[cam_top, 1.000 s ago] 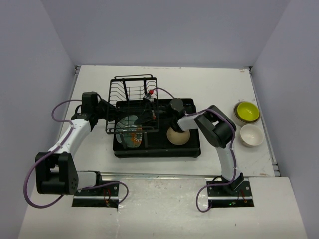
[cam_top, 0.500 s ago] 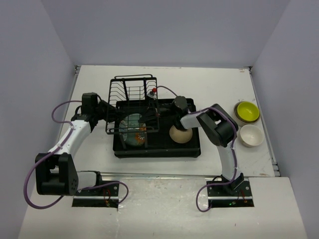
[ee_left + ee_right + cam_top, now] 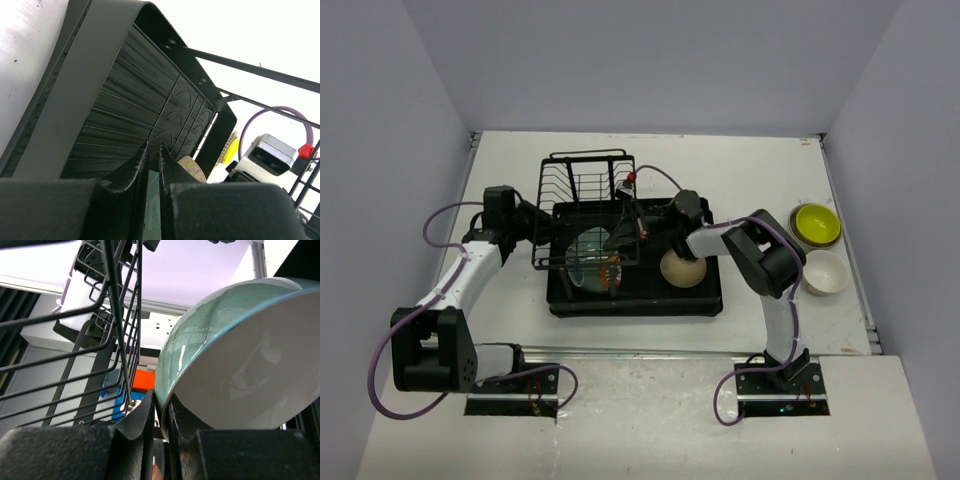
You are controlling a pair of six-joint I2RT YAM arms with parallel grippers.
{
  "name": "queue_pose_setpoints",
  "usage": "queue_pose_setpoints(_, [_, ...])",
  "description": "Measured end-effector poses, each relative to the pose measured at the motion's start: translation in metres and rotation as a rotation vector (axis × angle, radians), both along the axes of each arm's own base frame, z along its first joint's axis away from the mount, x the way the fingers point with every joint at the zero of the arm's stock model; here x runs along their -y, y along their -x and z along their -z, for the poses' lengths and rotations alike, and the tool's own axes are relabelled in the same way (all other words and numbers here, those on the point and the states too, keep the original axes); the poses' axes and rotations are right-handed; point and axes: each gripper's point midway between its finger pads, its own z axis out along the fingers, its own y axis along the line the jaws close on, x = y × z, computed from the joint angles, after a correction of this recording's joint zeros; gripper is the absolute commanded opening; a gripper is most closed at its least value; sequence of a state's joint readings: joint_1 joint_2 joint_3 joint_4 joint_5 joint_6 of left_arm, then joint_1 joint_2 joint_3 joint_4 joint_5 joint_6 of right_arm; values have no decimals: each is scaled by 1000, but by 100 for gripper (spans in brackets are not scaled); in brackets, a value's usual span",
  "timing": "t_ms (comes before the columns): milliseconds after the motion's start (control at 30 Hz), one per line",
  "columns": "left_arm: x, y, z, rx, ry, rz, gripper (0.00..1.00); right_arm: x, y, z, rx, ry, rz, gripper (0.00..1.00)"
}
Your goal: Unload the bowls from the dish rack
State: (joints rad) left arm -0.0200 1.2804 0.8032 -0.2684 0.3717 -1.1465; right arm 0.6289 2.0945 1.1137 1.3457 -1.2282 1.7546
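The right gripper (image 3: 161, 404) pinched the teal bowl (image 3: 235, 355) by its rim, jaws nearly closed. The left gripper (image 3: 153, 151) stood just as narrow but did not hold the bowl, which showed beyond its fingers. The bowl leaned under the wire holder (image 3: 585, 190), centre-left of the dish rack (image 3: 635, 305). A clean lift likely needed a pull sideways to the right first, out from under the wires, clear of the upturned beige bowl (image 3: 680, 270).

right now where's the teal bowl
In the top view the teal bowl stands tilted in the left part of the dish rack, under the wire holder, with the beige bowl to its right; the right gripper pinches its rim.
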Motion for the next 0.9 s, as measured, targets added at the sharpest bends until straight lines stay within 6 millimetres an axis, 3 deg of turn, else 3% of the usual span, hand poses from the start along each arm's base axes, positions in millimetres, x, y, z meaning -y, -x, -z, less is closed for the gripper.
queue_pose_setpoints(900, [0,0,0,-2,3,-4,13,27,-32,-5,44,-7,72,0])
